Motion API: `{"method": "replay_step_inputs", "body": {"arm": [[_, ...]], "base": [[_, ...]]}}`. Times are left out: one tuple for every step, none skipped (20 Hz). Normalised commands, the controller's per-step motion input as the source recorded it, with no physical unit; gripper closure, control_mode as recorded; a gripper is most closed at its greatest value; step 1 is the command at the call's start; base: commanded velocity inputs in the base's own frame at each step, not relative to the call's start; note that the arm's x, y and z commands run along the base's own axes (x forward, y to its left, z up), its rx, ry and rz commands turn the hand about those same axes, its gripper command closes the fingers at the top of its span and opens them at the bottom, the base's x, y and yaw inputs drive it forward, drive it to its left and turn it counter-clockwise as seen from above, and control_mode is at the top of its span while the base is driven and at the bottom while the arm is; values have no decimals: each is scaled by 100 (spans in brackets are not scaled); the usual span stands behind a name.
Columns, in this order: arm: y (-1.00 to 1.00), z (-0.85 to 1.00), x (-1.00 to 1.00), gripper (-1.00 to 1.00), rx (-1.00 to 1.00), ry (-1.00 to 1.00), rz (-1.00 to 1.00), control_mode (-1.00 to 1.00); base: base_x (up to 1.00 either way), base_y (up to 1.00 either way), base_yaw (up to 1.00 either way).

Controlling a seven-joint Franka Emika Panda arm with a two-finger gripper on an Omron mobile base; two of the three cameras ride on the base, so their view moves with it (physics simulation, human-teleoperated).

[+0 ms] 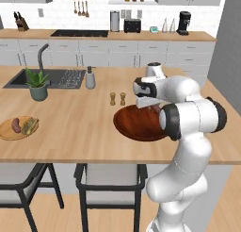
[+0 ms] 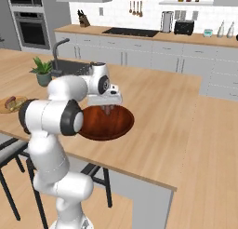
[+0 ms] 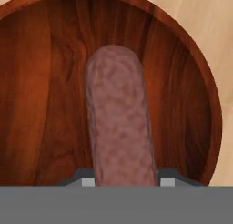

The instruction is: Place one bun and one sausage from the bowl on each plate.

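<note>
the hand [image 3: 122,182] is closing on 1 sausage [image 3: 120,118], gripping it at the near end, inside the bowl [image 3: 41,82] on the counter [image 1: 84,127]. the sausage is looking light, slightly soft and bumpy-skinned, so an end grip may be letting it droop or slip. the bowl is looking like glossy, dark reddish wood, round and shallow.

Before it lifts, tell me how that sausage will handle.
The sausage looks round, so it may slip or roll if released. The gripper, shut near one end, may let it droop or swing over the bowl.
</note>
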Motion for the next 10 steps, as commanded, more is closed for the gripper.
{"method": "replay_step_inputs", "body": {"arm": [[-11,62,-100,100,0,1,4,-100],[-18,49,-100,100,0,0,4,-100],[-31,27,-100,100,0,0,6,-100],[-33,1,-100,100,0,0,9,-100],[-36,0,-100,100,0,0,11,-100],[-41,0,-100,100,0,0,12,-100],[-43,-1,-100,100,0,0,13,-100],[-43,-15,-100,100,1,-4,13,-100],[-22,-1,-100,100,1,0,8,-100],[-6,0,-97,100,0,0,0,-100]], "base": [[0,0,0],[0,0,0],[0,0,0],[0,0,0],[0,0,0],[0,0,0],[0,0,0],[0,0,0],[0,0,0],[0,0,0]]}}
